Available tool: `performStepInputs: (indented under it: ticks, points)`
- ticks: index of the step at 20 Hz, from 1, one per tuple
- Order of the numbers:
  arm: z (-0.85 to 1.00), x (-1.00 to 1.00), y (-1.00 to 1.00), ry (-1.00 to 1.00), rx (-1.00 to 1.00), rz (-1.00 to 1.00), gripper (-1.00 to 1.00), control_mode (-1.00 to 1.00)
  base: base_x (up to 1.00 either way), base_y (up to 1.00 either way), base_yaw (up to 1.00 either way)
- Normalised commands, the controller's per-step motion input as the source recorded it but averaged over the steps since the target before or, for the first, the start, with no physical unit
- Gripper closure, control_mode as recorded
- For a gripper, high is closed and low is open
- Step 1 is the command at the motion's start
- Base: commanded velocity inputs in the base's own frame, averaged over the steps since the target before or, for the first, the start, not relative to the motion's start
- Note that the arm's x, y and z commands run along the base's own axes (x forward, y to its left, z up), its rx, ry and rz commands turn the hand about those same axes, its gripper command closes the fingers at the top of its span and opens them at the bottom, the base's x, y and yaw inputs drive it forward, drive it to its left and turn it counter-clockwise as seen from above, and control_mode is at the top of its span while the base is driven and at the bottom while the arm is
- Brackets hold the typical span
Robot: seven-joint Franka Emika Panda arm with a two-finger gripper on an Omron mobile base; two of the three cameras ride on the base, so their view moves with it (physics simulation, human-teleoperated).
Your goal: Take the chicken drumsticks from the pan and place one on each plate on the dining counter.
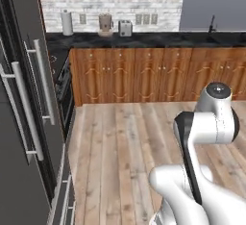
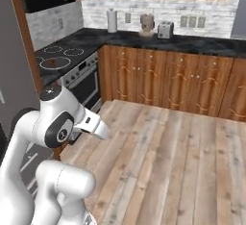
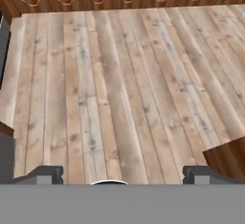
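The pan [image 2: 53,63] sits on the front burner of the stove [image 2: 79,77], at the left of the right base view, well beyond my arm. A small reddish-brown smudge [image 2: 54,61] lies in it, likely the chicken drumsticks, too small to tell apart. My gripper [image 3: 123,176] is open, its two dark fingertips [image 3: 46,174] wide apart with nothing between them. It hangs over bare wooden floor [image 3: 119,84], far from the pan. The plates and the dining counter are out of view.
A tall dark fridge [image 1: 24,123] with long handles fills the left side. A back counter [image 2: 192,43] over brown cabinets carries a paper towel roll [image 2: 112,21], a blender [image 2: 147,24] and a toaster [image 2: 165,29]. A brown wooden corner [image 3: 226,160] juts in beside the gripper.
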Motion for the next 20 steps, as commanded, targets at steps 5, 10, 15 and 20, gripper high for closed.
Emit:
performStepInputs:
  ticks: [5, 10, 15, 20]
  points:
    - [0.0, 0.0, 0.0, 0.0, 0.0, 0.0, -1.0, 1.0, 1.0, -0.46, 0.33]
    - [0.0, 0.0, 0.0, 0.0, 0.0, 0.0, -1.0, 1.0, 1.0, -0.59, 0.36]
    - [0.0, 0.0, 0.0, 0.0, 0.0, 0.0, -1.0, 1.0, 0.99, -0.67, 0.41]
    - [0.0, 0.0, 0.0, 0.0, 0.0, 0.0, -1.0, 1.0, 0.94, -0.69, 0.45]
